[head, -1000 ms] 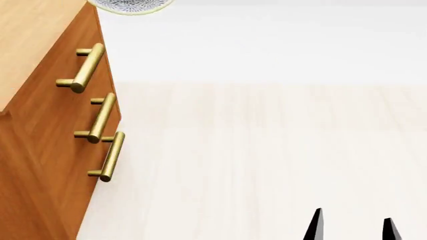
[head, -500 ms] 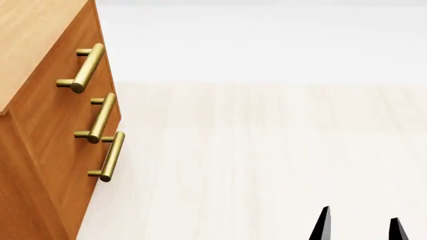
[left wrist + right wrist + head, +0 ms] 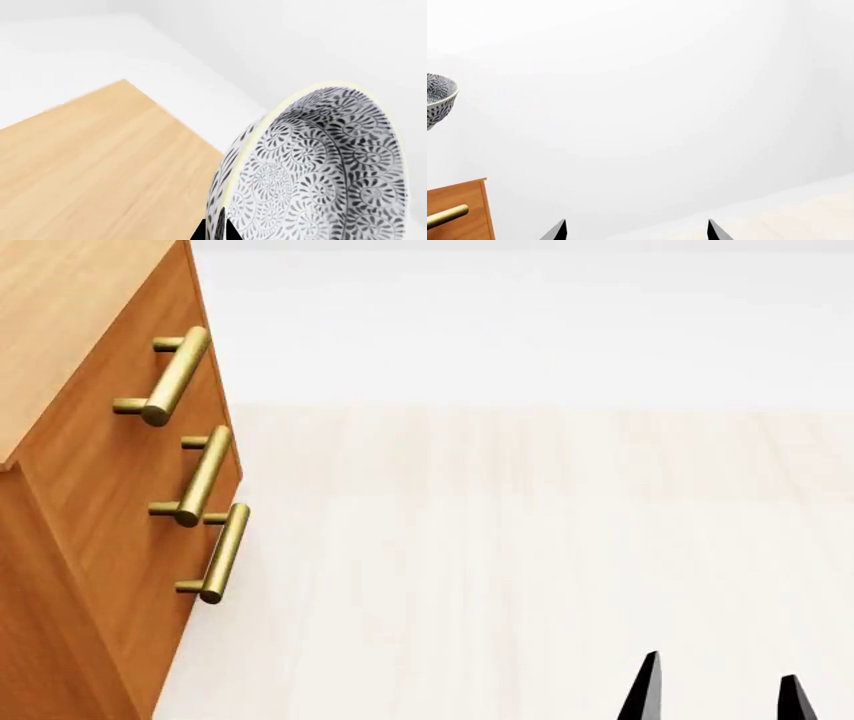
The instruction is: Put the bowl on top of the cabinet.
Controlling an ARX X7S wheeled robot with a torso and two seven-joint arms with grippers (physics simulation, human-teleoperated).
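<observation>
The bowl (image 3: 313, 170) hangs in the air, pinched at its rim by the left gripper (image 3: 215, 231), whose dark jaws close on the wall at about six o'clock in the left wrist view; it is tipped well off level, its patterned inside turned toward that camera. In the right wrist view the bowl (image 3: 439, 102) shows clearly above the cabinet (image 3: 457, 210) with open space between them, and it is out of the head view altogether. The step in hand looks like the carry over the top and the setting down, and to do it well I would judge that the bowl should first come fully over the lighter wood top (image 3: 100, 165), away from the corner and edges, then be brought level so its foot meets the wood flat, then be lowered gently until it rests before the jaws let go; released while tilted or from height, it could roll or slide off an edge. The right gripper (image 3: 718, 695) sits low at about five o'clock in the head view, its jaws spread apart and holding nothing, well clear of the work. The top is flat bare wood, a sound landing place. Three brass handles (image 3: 174, 375) run down the cabinet front. Around it lie a pale wood floor (image 3: 534, 560) and plain white walls (image 3: 660, 75).
</observation>
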